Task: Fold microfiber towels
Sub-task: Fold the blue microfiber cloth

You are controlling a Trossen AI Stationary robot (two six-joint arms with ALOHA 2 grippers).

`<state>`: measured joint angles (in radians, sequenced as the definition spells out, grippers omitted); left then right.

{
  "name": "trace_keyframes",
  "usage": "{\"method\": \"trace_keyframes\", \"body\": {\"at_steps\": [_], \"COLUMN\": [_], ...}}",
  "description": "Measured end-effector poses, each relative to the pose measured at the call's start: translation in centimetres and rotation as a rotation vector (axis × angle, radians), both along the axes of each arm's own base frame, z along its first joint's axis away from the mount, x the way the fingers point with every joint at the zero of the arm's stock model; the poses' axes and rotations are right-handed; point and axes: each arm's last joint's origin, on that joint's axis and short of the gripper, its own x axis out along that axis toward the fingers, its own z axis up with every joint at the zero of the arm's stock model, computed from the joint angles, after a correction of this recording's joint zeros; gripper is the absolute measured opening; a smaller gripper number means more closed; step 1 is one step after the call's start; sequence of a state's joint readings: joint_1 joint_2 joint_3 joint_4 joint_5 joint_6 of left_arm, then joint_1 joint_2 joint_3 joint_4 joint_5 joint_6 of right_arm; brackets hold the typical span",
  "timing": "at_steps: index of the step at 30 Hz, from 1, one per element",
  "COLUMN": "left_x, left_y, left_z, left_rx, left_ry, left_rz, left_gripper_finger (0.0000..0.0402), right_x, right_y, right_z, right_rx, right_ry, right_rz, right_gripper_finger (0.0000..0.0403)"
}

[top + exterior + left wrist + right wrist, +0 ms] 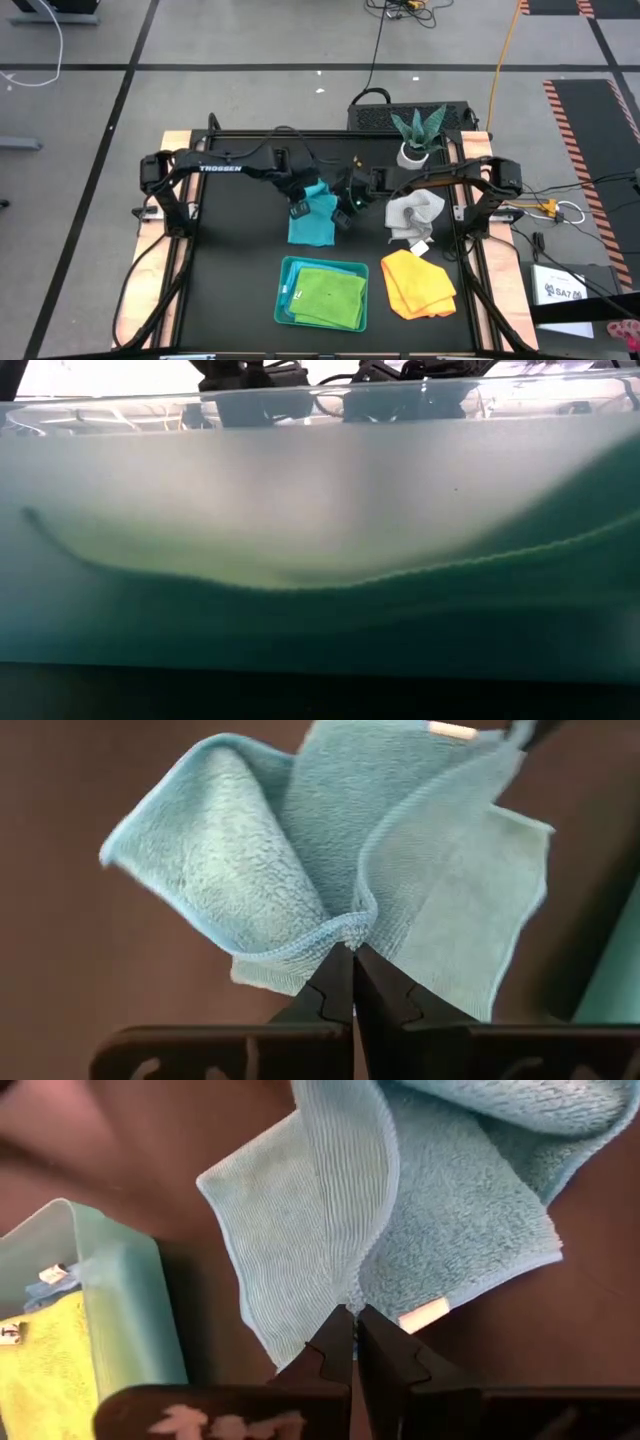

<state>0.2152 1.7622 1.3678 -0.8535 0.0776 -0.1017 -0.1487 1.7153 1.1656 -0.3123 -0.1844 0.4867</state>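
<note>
— Dark fingertips of the left gripper (352,955) are pinching a hem of the blue towel (330,870), closed tight on the fabric, with the cloth fanning out ahead of them in loose folds.

— And the right gripper (350,1320)?

— Also clamped on that same towel, on a ribbed edge right at its tips. From above, both grippers are meeting over the towel at the middle of the table (230,270), the left one at its upper edge, the right one just beside it on the other side.

— So how should this fold go?

— I'd judge they're lifting two edges to bring them over. Doing it well means keeping both pinches level and pulling apart just enough to take out the slack — otherwise the bunched folds near the left fingertips are going to get creased in.

— Where are the others?

— The green towel (328,295) is lying in the tray (284,290), below the grippers; the yellow towel (418,283) is just beside the tray, the grey towel (415,212) off behind the right gripper, near the potted plant (418,135).

— Anything unclear?

— Plenty. The table-level camera is showing only the tray's wall and green cloth — nothing of the fold. How many layers each pinch is catching, I cannot tell, and a second blue towel is showing only in part, under the green one in the tray.
</note>
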Motion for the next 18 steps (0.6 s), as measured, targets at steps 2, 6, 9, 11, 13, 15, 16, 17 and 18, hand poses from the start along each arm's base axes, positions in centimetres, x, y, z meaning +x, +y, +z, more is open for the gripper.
{"method": "trace_keyframes", "body": {"at_steps": [2, 6, 9, 11, 13, 15, 16, 17, 18], "left_x": [0.1, -0.1, -0.5, -0.7, -0.8, -0.8, -0.8, -0.8, -0.8], "left_y": [-0.7, -1.8, -2.4, -2.9, -3.4, -4.1, -4.4, -4.8, -5.2], "left_z": [0.0, -0.6, -1.4, -1.8, -2.1, -2.3, -2.4, -2.4, -2.4], "left_rx": [-0.001, -0.008, -0.022, -0.039, -0.060, -0.070, -0.074, -0.077, -0.080], "left_ry": [0.009, 0.041, 0.080, 0.098, 0.107, 0.113, 0.116, 0.117, 0.116], "left_rz": [-0.022, -0.049, -0.055, -0.061, -0.067, -0.072, -0.075, -0.077, -0.078], "left_gripper_finger": [0.0003, 0.0002, 0.0002, 0.0002, 0.0002, 0.0002, 0.0002, 0.0002, 0.0002], "right_x": [0.1, 0.6, 0.9, 1.0, 1.2, 1.4, 1.4, 1.4, 1.5], "right_y": [0.3, 1.2, 1.9, 2.5, 3.2, 3.9, 4.3, 4.6, 4.9], "right_z": [0.1, 0.0, -0.4, -0.9, -1.3, -1.8, -1.9, -2.1, -2.2], "right_rx": [-0.001, 0.006, 0.018, 0.025, 0.042, 0.054, 0.055, 0.056, 0.059], "right_ry": [-0.011, -0.038, -0.032, -0.013, -0.005, 0.003, 0.006, 0.016, 0.023], "right_rz": [0.007, 0.025, 0.031, 0.042, 0.058, 0.084, 0.095, 0.106, 0.115], "right_gripper_finger": [0.0000, 0.0000, 0.0000, 0.0000, 0.0000, 0.0000, 0.0000, 0.0000, 0.0000]}}
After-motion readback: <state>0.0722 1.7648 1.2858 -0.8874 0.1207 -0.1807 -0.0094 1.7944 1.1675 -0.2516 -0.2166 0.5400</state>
